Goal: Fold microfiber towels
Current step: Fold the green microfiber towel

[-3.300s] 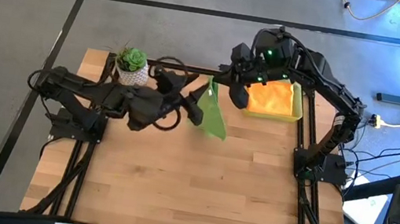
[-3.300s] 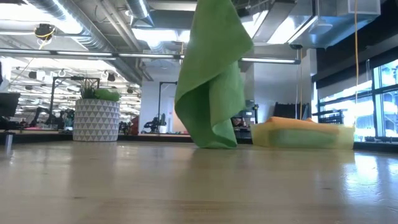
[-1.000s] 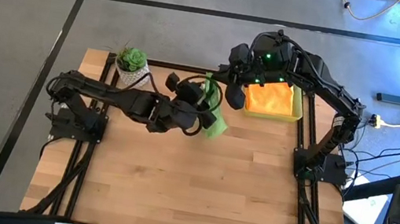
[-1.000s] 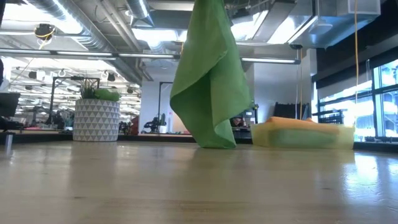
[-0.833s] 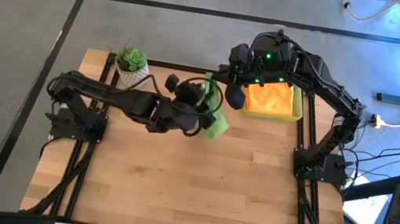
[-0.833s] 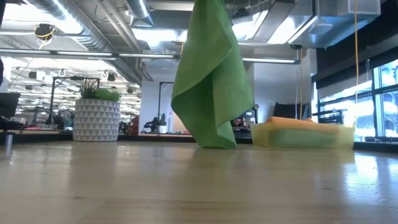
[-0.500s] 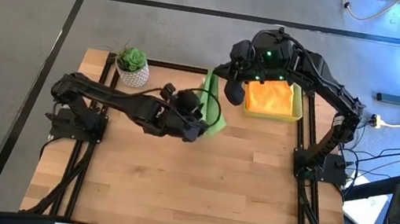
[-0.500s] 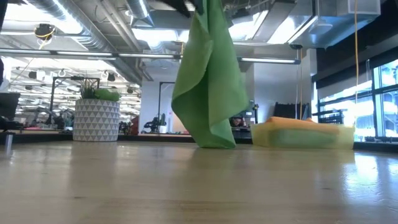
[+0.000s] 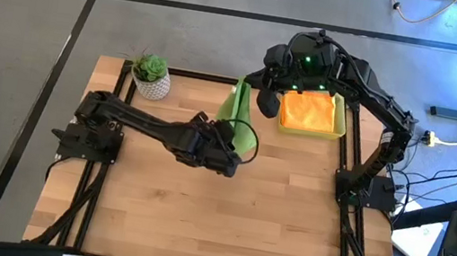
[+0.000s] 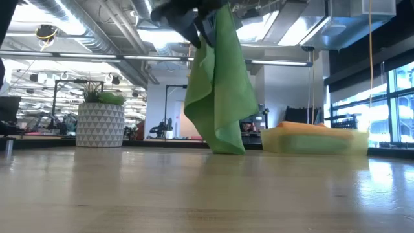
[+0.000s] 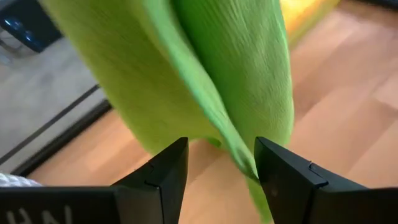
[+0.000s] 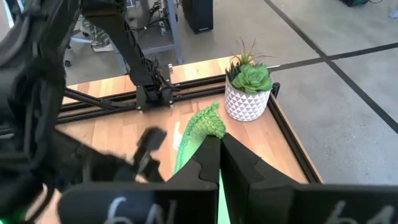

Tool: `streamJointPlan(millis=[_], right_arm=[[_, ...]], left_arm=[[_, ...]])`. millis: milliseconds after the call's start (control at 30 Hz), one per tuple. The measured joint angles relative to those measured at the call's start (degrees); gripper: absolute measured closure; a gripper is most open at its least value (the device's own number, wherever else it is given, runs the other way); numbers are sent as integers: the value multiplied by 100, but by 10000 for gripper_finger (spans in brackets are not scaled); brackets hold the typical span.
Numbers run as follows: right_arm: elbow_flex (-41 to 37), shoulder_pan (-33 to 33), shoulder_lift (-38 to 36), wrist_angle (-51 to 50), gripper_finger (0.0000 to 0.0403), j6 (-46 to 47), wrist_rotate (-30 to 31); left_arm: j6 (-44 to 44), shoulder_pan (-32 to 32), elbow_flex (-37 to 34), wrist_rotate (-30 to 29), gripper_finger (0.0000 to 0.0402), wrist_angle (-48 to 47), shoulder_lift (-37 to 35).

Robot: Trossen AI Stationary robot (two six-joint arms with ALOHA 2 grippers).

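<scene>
You are spreading the green towel (image 9: 237, 111) before folding: the right gripper (image 12: 219, 163), fingers pinching its top corner, hangs it near the bench's (image 9: 223, 227) far edge beside the tray (image 9: 309, 126). Your left gripper (image 11: 216, 163), fingers spread, straddles a hanging edge; next, close on it. A second ago that gripper was higher.

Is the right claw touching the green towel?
Touching. In the right wrist view the right claw is pinched shut on the green towel, which hangs from it.
</scene>
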Motion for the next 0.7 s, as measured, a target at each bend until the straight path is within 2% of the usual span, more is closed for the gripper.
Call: streamJointPlan(millis=[300,367,500,700], right_arm=[[0,0,0,-76,397,1,-45],[0,0,0,-94,397,1,-46],[0,0,0,-169,397,-3,-46],[0,-16,-1,-281,397,-30,-46]], left_arm=[[-144,11,-2,558,234,-8,373],[-226,36,-2,673,263,7,358],[-268,52,-3,700,376,-119,292],[-103,88,2,952,400,-381,161]])
